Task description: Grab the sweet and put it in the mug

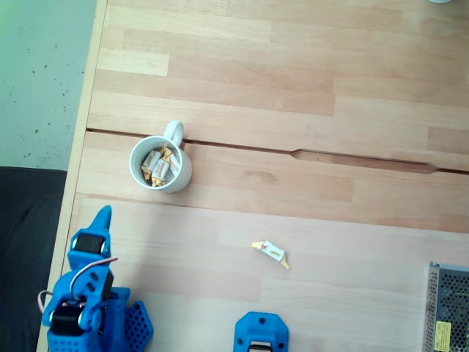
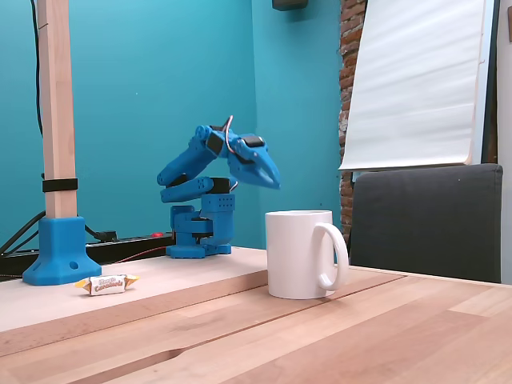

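In the low fixed view the white mug (image 2: 300,254) stands nearest on the pale wooden table (image 2: 384,336), upright, its loop handle turned right. Its inside is hidden there; from above, the mug (image 1: 160,164) holds several wrapped sweets, three or four, too bunched to count surely. One more sweet (image 2: 106,282) lies alone on the bare boards farther back and to the left, well apart from the mug; from above it is the sweet (image 1: 271,253) with white wrapper and yellow twisted ends. Just behind it a blue post base (image 2: 60,250) carries a wooden upright. Farthest back is the blue arm, folded, its gripper (image 2: 270,174) hanging in the air above the table, jaws pressed together and holding nothing.
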### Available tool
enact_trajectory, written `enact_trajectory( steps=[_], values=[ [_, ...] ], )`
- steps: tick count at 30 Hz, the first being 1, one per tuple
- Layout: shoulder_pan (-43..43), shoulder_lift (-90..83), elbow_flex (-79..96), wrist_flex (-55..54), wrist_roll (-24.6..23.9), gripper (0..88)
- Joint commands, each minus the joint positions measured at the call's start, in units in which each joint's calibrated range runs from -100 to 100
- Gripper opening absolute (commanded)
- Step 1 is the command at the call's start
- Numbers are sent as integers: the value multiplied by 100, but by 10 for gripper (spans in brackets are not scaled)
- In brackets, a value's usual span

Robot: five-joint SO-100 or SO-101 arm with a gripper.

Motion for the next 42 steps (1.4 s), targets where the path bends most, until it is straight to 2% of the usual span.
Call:
enact_trajectory(
  steps=[1,6,13,19,25,28,42],
  values=[
    [17,32,-1075,412,5,22],
    [24,634,-2396,832,10,22],
    [60,3302,-3957,1840,127,22],
    [953,4042,-4697,2340,112,22],
    [2631,4145,-4349,2291,98,21],
    [3132,4162,-3974,2291,98,21],
    [3270,4162,-3216,2283,142,22]
  ],
)
